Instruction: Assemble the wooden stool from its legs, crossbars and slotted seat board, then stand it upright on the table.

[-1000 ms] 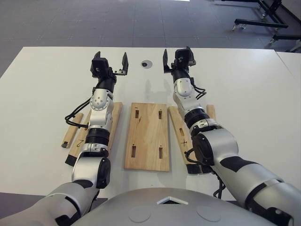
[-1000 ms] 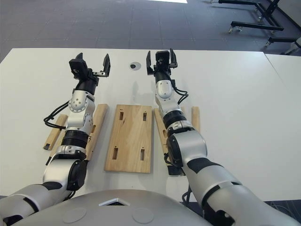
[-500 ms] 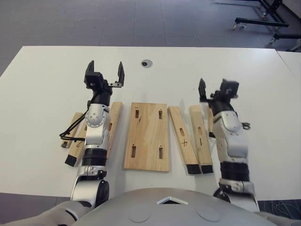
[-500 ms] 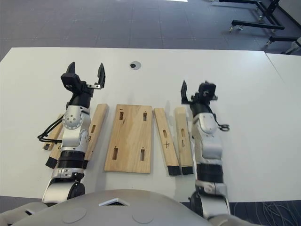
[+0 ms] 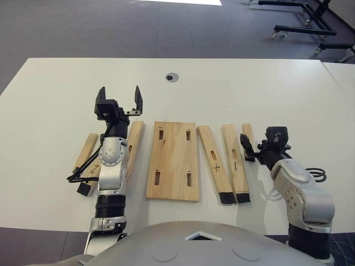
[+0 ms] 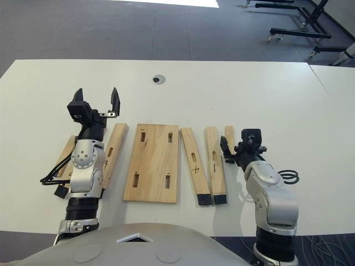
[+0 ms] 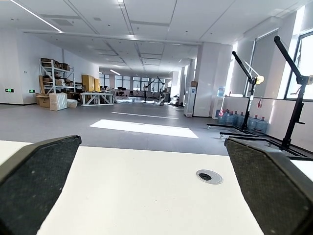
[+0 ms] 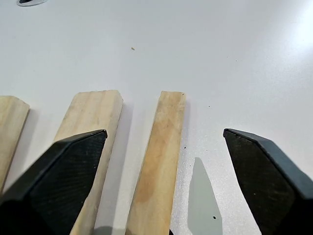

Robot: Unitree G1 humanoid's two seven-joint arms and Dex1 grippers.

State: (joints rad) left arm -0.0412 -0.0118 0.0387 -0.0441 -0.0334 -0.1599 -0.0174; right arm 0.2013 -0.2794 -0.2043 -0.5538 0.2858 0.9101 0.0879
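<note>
- Stool unbuilt: seat board lay flat at centre of table.
- Right gripper gaped empty over crossbar; left gripper likewise empty.
- Next, likely: lower, grip crossbar.

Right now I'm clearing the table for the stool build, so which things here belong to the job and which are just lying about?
Job: slotted seat board; inner right leg; outer right leg; right crossbar; left leg; left crossbar.

Lying about: round table grommet; metal frames on the floor beyond.
</note>
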